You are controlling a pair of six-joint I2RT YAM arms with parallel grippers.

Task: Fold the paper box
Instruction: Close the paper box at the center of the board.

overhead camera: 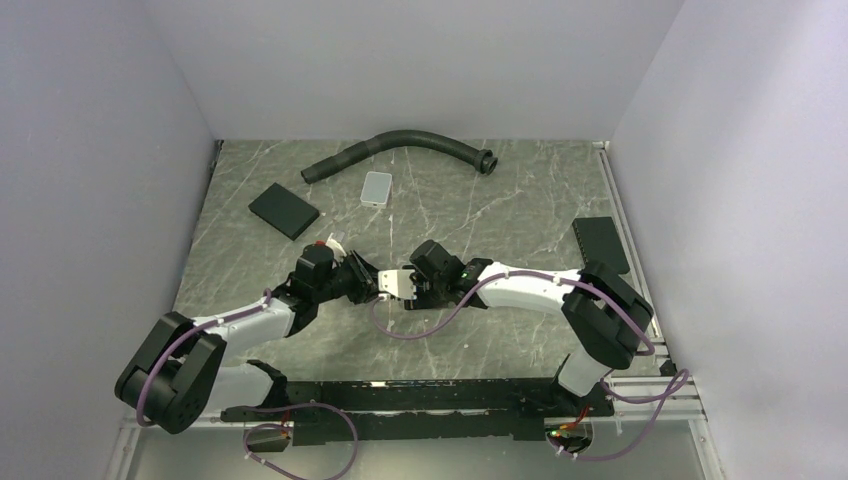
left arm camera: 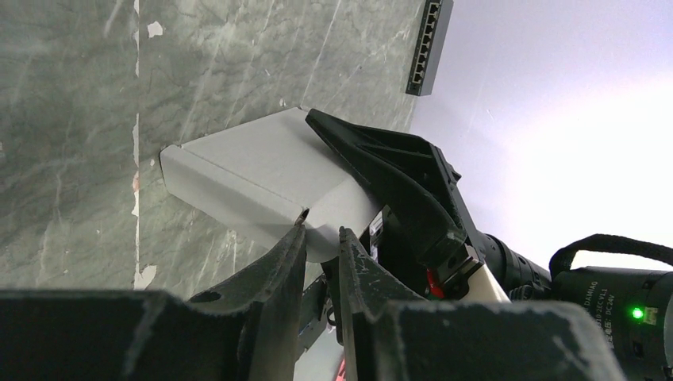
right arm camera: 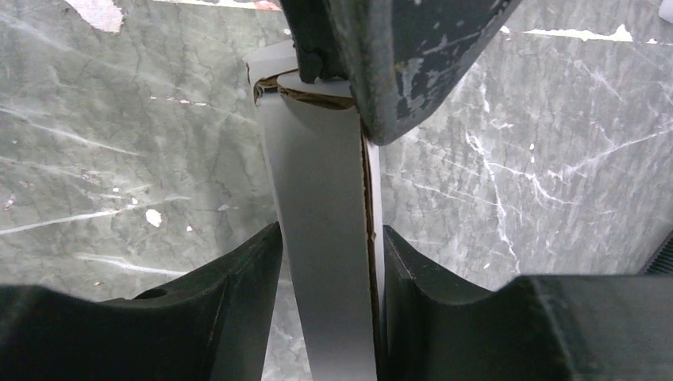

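There it was: the slim white thin-cardboard paper box (right arm camera: 325, 238), near the middle of the grey marbled table surface (overhead camera: 480, 210), a touch toward its near edge, bridged between my two claws. My right claw (right arm camera: 332, 234) was clamped across its narrow sides. My left claw (left arm camera: 321, 228) had its fingers a sliver apart at the other end; pinching a flap or not, I couldn't tell. Light, thin-walled, crushable, I judged: best held gently, on the creased edges.

A grey, marble-veined table (overhead camera: 500, 200) carries a curved black hose (overhead camera: 400, 143) at its far edge, with a light grey tile (overhead camera: 377, 187) nearby. A black pad (overhead camera: 284, 210) lies left, a black slab (overhead camera: 601, 243) right.
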